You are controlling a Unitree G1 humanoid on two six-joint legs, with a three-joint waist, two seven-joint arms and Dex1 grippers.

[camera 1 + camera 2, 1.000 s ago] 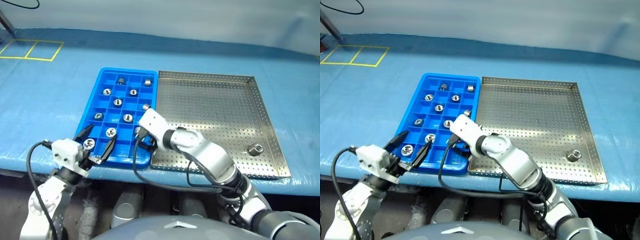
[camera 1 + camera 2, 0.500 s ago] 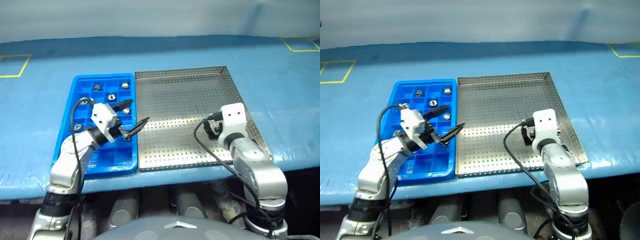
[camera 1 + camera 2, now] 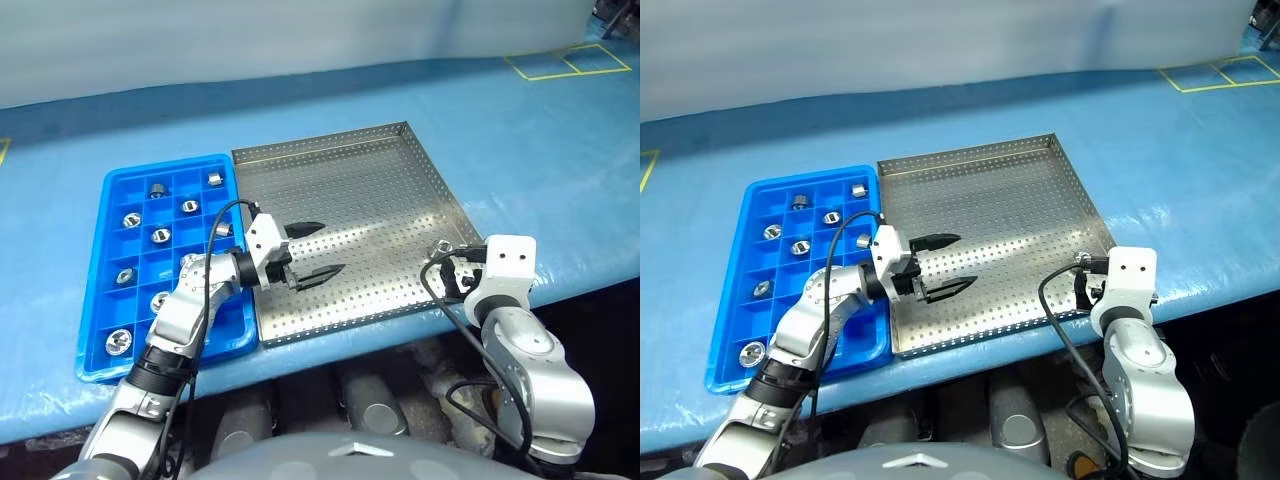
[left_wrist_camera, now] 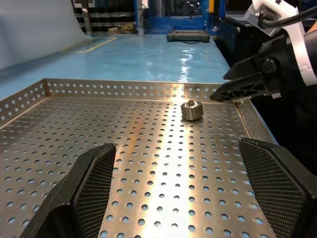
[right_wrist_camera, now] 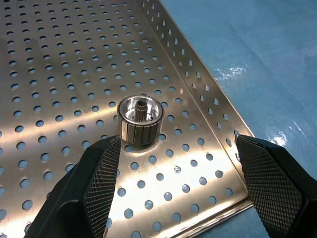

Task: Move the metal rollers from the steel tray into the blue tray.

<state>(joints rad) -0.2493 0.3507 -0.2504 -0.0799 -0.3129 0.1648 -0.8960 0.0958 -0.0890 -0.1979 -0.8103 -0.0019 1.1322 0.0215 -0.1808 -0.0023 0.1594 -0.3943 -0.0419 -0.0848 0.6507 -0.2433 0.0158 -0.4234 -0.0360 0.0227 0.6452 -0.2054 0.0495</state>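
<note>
One roller (image 5: 140,119) remains, by our count, on the perforated floor of the steel tray (image 3: 350,190), lying near the tray's near right corner, close to the rim but apart from it; the rest of that floor looks bare. We count about nine metal rollers (image 3: 160,236) already seated singly in compartments of the blue tray (image 3: 728,358), which sits edge to edge with the steel tray on its left; many compartments are vacant, so room is no issue. We judge the task nearly complete, with this last piece to be lifted and carried across. The right gripper (image 5: 178,193) hovers just short of the roller with its fingers spread wide and nothing between them; the roller sits closer to one finger than the other, so some centring looks needed before closing. The left gripper (image 3: 308,249) reaches level over the middle of the steel tray, fingers likewise spread wide and empty, pointing toward the roller but well apart from it. Nothing lies between the right gripper and the roller. The low rim beside the roller may crowd the outer finger, and the left gripper stands across the path back to the blue tray. The pale blue table covering (image 3: 520,130) carries yellow marking lines (image 3: 560,62) far off.
</note>
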